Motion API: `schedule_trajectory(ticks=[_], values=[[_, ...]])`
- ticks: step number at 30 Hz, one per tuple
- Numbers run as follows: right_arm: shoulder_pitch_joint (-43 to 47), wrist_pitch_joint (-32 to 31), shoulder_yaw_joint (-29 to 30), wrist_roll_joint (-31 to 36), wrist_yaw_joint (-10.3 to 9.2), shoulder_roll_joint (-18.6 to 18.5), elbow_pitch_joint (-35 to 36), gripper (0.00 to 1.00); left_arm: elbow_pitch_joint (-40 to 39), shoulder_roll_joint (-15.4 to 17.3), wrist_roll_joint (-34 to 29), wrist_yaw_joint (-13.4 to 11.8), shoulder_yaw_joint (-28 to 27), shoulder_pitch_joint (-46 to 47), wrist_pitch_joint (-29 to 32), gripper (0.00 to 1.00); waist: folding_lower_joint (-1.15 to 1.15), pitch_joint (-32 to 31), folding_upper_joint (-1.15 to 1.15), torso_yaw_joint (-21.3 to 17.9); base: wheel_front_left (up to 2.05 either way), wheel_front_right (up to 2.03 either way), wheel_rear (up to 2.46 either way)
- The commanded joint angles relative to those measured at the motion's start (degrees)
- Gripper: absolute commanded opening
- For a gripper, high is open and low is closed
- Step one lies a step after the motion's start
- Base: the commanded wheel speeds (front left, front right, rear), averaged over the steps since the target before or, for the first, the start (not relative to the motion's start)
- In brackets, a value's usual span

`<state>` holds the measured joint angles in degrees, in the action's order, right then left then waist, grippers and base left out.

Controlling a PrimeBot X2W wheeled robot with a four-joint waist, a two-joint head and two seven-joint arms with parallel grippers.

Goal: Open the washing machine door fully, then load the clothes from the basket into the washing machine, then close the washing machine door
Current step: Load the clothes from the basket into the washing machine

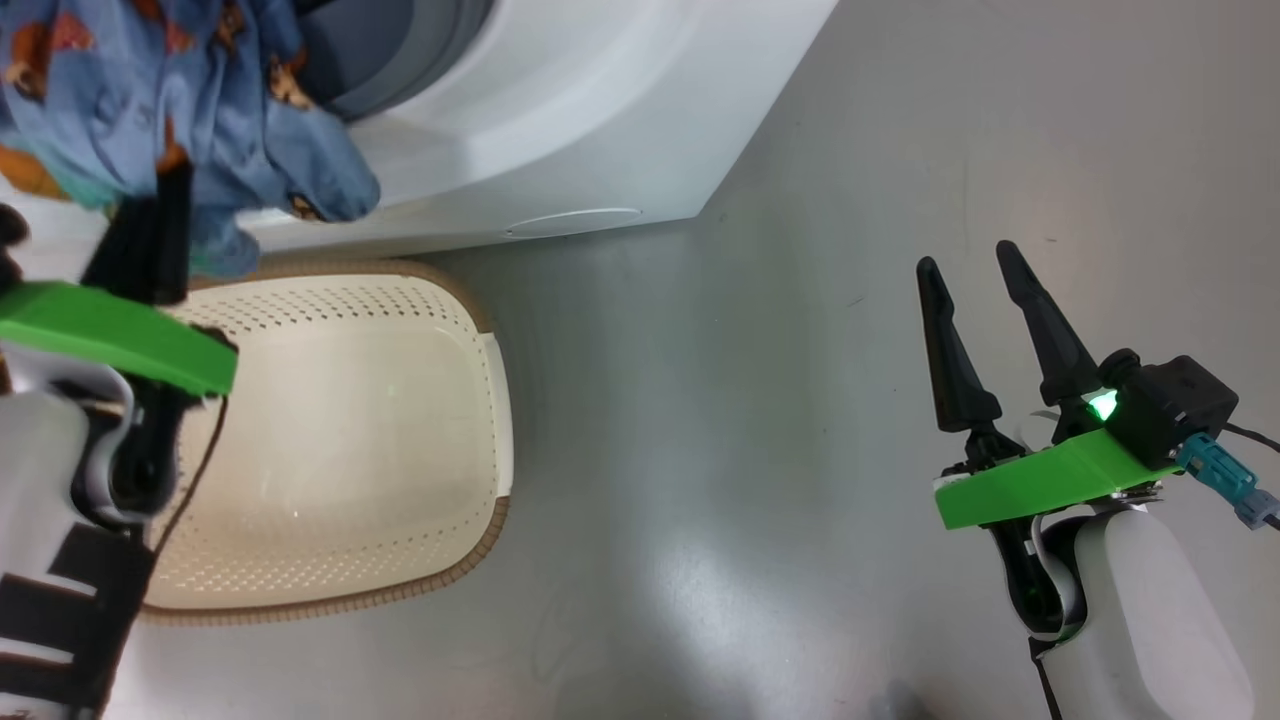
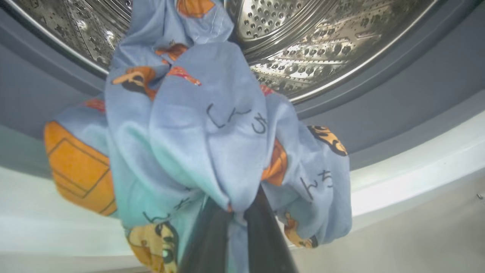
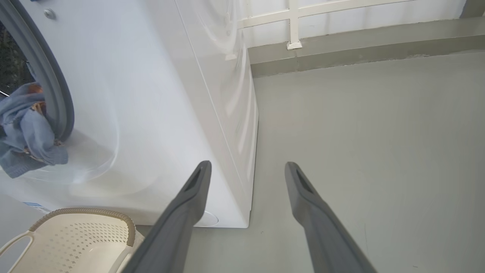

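Observation:
The light blue bear-print clothes (image 1: 150, 90) hang bunched out of the washing machine (image 1: 560, 120) mouth, over the grey door seal (image 2: 379, 113) and below the steel drum (image 2: 322, 38). My left gripper (image 1: 170, 185) is shut on the clothes (image 2: 204, 132), its dark fingers pinching a fold from underneath (image 2: 235, 206). The cream perforated basket (image 1: 490, 420) stands on the floor right below, with nothing lying in it. My right gripper (image 1: 962, 255) hovers open over bare floor, off to the right of the machine. The washing machine door is out of view.
Grey glossy floor (image 1: 760, 450) spreads to the right of the basket and machine. In the right wrist view, the machine's white side panel (image 3: 227, 94), the basket's handle end (image 3: 75, 235) and a low wall ledge with a white frame (image 3: 295, 22) appear.

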<state>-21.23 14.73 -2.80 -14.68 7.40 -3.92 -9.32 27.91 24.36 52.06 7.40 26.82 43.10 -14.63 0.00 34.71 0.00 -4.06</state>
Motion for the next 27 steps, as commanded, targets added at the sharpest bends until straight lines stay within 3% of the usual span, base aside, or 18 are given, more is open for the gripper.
schedule_trajectory(ticks=[1,9,13,21,27], values=[[0.65,0.27,-1.01,0.2,0.09,0.36,1.39,1.0,-2.51,2.51,-0.93,0.09,-2.99,-0.53,-0.37,0.0,0.0,-0.02,0.0,0.17,0.0,0.0,0.0],[0.61,0.27,-1.04,0.01,0.09,0.51,1.32,1.0,-8.9,2.21,-4.66,0.09,-7.75,1.99,-0.37,0.0,0.0,-0.26,0.0,0.31,0.0,0.0,0.0],[0.32,0.27,-1.84,-0.21,0.09,0.62,1.14,1.0,-3.01,3.15,-4.6,0.09,-5.63,7.82,-0.37,0.0,0.0,-0.11,0.0,-0.41,0.0,0.0,0.0],[0.34,0.27,-3.38,-1.07,0.09,0.89,0.77,1.0,13.98,5.48,-3.61,0.09,5.12,22.57,-0.37,0.0,0.0,0.39,0.0,-3.08,0.0,0.0,0.0],[0.15,0.27,-4.26,-1.45,0.09,1.0,0.82,1.0,19.13,5.01,-8.32,0.09,1.18,29.68,-0.37,0.0,0.0,1.23,0.0,-4.51,0.0,0.0,0.0]])
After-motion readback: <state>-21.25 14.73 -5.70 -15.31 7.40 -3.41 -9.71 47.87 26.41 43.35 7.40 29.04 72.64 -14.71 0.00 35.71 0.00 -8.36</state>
